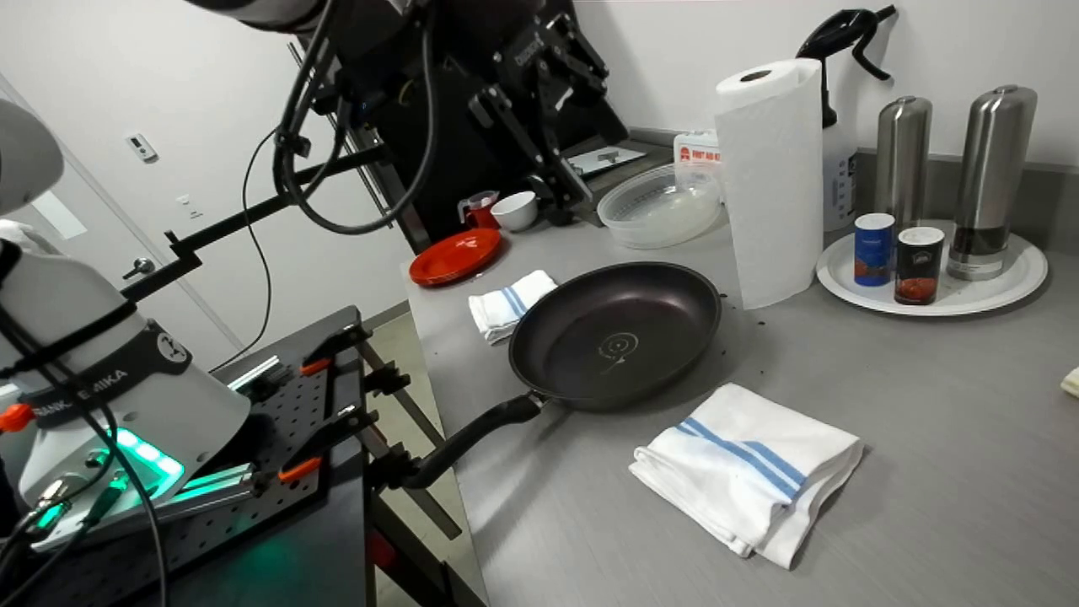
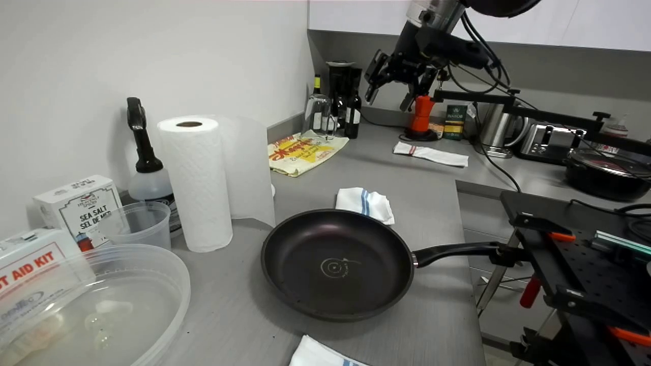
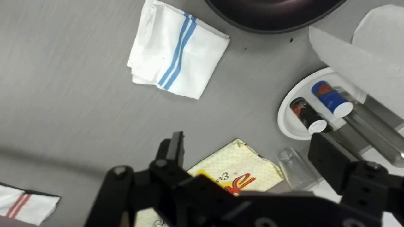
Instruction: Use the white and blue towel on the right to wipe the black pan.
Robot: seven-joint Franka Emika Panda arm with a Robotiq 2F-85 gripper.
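White and blue towel (image 1: 746, 464) on the grey table (image 1: 582, 544), just beside the black pan (image 1: 624, 312) and apart from its rim; in an exterior view it lies between four and five o'clock of the pan, in the wrist view at about eight; it is folded into an uneven, layered square, its edges stacked out of line; a pair of blue stripes crosses it, running from one towards seven o'clock in the wrist view, where a small dark speck (image 3: 163, 58) shows on the white; the pan is round and shallow with flared walls, its dark interior carrying a purplish sheen and, on its floor, a pale emblem (image 2: 334, 268) of rings; the handle (image 2: 457, 250), at three o'clock in an exterior view, juts past the table's edge; a second striped cloth (image 2: 320, 355) lies near the pan, there at six o'clock; the gripper (image 2: 387, 102) hangs high above the table, between twelve and one o'clock of the pan in an exterior view, its fingers (image 3: 174, 149) wide apart and holding nothing.
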